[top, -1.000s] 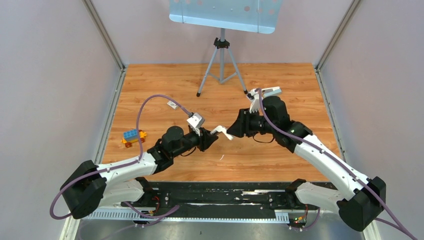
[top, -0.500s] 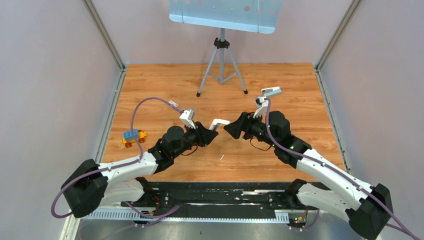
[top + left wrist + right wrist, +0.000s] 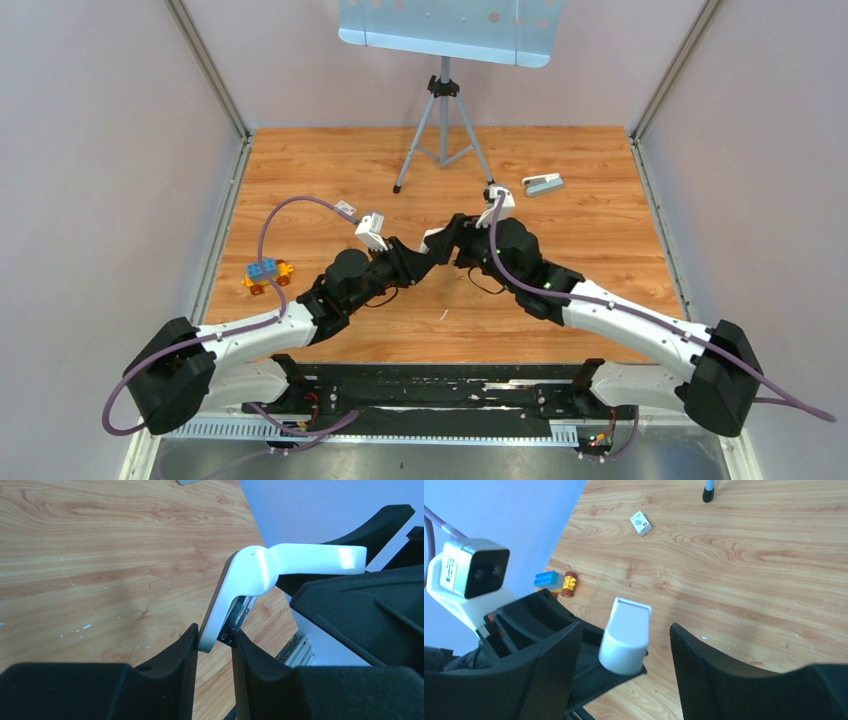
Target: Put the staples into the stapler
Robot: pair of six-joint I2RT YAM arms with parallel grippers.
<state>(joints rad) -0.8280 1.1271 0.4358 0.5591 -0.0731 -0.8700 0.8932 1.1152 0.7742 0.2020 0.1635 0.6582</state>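
My left gripper (image 3: 420, 256) (image 3: 214, 632) is shut on one half of the whitish stapler (image 3: 433, 241) (image 3: 260, 567) and holds it above the table. The stapler is hinged open, its metal channel showing, and its other half juts out toward the right arm. My right gripper (image 3: 448, 237) (image 3: 625, 626) is open, with its fingers on either side of that free half (image 3: 626, 632), not touching it. I cannot make out the staples in any view.
A small white carton (image 3: 345, 208) (image 3: 641, 523) lies behind the left arm. A blue and orange toy (image 3: 266, 272) (image 3: 555, 580) sits at the left. A tripod (image 3: 442, 130) stands at the back. A small grey and white object (image 3: 542, 184) lies at the back right.
My right arm has swung left and brought its open gripper around the stapler's free half. My left gripper has raised the stapler a little and moved it toward the back.
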